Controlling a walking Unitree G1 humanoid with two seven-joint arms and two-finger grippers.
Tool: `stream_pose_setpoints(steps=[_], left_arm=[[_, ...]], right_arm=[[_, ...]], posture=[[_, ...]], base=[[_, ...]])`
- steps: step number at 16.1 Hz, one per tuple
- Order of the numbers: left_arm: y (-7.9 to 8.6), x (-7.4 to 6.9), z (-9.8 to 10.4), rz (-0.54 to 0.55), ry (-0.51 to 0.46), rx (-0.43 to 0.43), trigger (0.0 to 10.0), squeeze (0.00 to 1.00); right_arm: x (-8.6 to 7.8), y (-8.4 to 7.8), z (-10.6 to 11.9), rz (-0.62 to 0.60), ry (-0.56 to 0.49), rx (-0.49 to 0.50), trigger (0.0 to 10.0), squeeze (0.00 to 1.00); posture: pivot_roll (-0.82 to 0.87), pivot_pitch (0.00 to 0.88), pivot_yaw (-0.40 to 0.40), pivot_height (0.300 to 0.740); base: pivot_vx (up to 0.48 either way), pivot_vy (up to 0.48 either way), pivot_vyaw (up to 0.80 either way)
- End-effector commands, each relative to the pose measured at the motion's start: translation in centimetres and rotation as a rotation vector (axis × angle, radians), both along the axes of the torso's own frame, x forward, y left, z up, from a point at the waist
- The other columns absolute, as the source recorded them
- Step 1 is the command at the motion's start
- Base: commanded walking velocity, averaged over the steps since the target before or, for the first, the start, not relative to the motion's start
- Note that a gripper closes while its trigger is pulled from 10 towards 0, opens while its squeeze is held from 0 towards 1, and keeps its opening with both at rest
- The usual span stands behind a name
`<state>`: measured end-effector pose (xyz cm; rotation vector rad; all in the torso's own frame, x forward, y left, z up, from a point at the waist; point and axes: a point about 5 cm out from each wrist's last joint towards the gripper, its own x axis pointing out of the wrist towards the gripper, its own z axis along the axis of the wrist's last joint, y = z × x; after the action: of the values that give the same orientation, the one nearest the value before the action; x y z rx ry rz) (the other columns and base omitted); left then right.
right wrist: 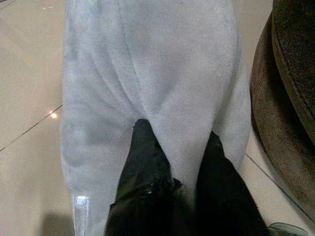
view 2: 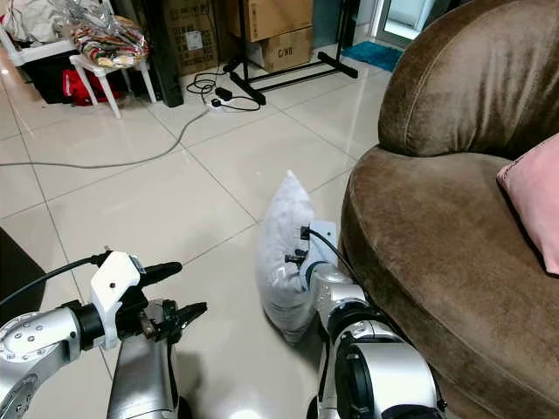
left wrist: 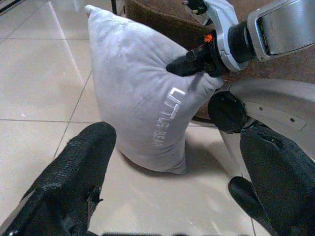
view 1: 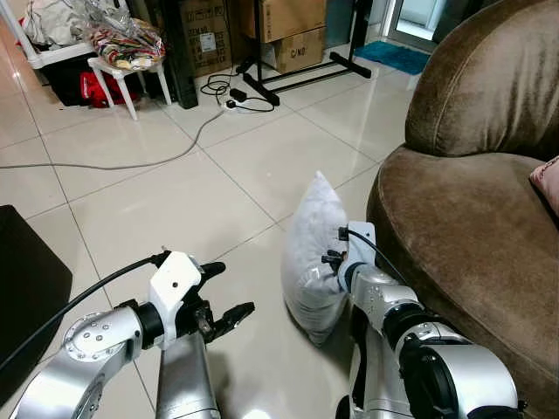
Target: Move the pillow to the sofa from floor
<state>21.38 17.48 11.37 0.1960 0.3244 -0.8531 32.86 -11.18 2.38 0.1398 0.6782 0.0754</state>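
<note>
A pale grey pillow [view 1: 313, 253] stands on edge on the tiled floor, right beside the brown sofa [view 1: 454, 227]. My right gripper [right wrist: 174, 135] is shut on a fold of the pillow's side nearest the sofa, with fabric pinched between its two black fingers [right wrist: 142, 152]. In the left wrist view the pillow [left wrist: 142, 93] shows printed lettering, and the right gripper's fingertips [left wrist: 177, 66] press into its upper edge. My left gripper [view 1: 231, 291] hovers open above the floor, a short way left of the pillow and not touching it.
A pink cushion [view 2: 533, 196] lies on the sofa seat. At the back stand a white stool [view 1: 127, 74] with a bag, cardboard boxes [view 1: 284, 30], a black rack base [view 1: 297, 74] and a power strip with cables [view 1: 234, 103]. A dark object [view 1: 26, 288] sits at far left.
</note>
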Motion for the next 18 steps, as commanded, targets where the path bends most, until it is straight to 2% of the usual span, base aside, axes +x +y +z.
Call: stream_pose_setpoints(steps=[1, 3, 4, 6, 7, 8, 10, 12, 13, 14, 15, 16, 18], left_arm=[[-0.1, 0.0, -0.1, -0.007, -0.002, 0.007, 10.0, 0.27], [0.3, 0.1, -0.2, 0.059, -0.024, 0.012, 10.0, 0.27], [0.7, 0.6, -0.1, 0.139, -0.049, 0.032, 10.0, 0.27], [0.9, 1.4, 0.4, 0.229, -0.098, 0.03, 10.0, 0.27], [1.2, 2.2, 1.0, 0.329, -0.153, 0.016, 10.0, 0.27], [1.4, 2.6, 1.3, 0.385, -0.188, 0.026, 10.0, 0.27], [1.4, 3.0, 1.8, 0.432, -0.233, 0.035, 10.0, 0.27], [1.3, 3.5, 2.8, 0.506, -0.28, 0.025, 10.0, 0.27], [1.3, 3.7, 3.2, 0.533, -0.298, 0.024, 10.0, 0.26], [1.2, 3.8, 3.4, 0.547, -0.312, 0.022, 10.0, 0.27], [1.0, 3.9, 3.6, 0.561, -0.329, 0.009, 10.0, 0.26], [0.8, 4.1, 3.9, 0.575, -0.359, -0.002, 10.0, 0.26], [0.7, 4.6, 4.6, 0.623, -0.422, -0.017, 10.0, 0.25]], right_arm=[[0.2, 0.0, 0.2, -0.005, 0.008, 0.008, 0.0, 0.0], [0.7, 0.6, 0.9, -0.026, -0.02, 0.132, 0.0, 0.0], [0.9, 0.9, 1.3, -0.022, -0.044, 0.183, 0.0, 0.0], [1.3, 1.0, 1.9, -0.014, -0.074, 0.225, 0.0, 0.0], [1.6, 1.0, 2.6, -0.014, -0.115, 0.269, 0.0, 0.0], [1.8, 0.8, 3.3, -0.016, -0.165, 0.309, 0.0, 0.0], [1.7, 0.2, 4.6, -0.034, -0.243, 0.353, 0.0, 0.0], [0.7, -0.1, 7.3, -0.051, -0.353, 0.432, 0.0, 0.0], [0.4, -0.3, 8.6, -0.05, -0.418, 0.439, 0.0, 0.0], [0.0, -0.1, 9.5, -0.044, -0.445, 0.484, 0.0, 0.0], [-0.4, 0.2, 10.1, 0.028, -0.464, 0.417, 10.0, 0.0], [-1.0, 0.5, 10.9, 0.1, -0.509, 0.389, 10.0, 0.0], [-1.5, 0.0, 11.6, 0.075, -0.544, 0.333, 10.0, 0.0]], posture=[[0.0, 0.0, 0.024, 0.426], [0.0, 0.0, 0.021, 0.426], [0.0, 0.0, 0.018, 0.426], [0.0, 0.0, 0.018, 0.426], [-0.01, 0.0, 0.019, 0.426], [-0.02, 0.0, 0.021, 0.426], [-0.02, 0.0, 0.02, 0.426], [-0.02, 0.0, 0.026, 0.426], [-0.02, 0.0, 0.026, 0.426], [-0.02, 0.0, 0.029, 0.426], [-0.02, 0.0, 0.03, 0.426], [-0.03, 0.0, 0.031, 0.426], [-0.03, 0.0, 0.027, 0.436]], base=[[0.0, 0.0, 0.0], [0.0, 0.0, 0.0], [0.0, 0.0, 0.0], [0.0, 0.0, 0.0], [0.0, 0.0, 0.0], [0.0, 0.0, 0.0], [0.0, 0.0, 0.0], [0.0, 0.0, 0.0], [0.0, 0.0, 0.0], [0.0, 0.0, 0.0], [0.0, 0.0, 0.0], [0.0, 0.0, 0.0], [0.0, 0.0, 0.0]])
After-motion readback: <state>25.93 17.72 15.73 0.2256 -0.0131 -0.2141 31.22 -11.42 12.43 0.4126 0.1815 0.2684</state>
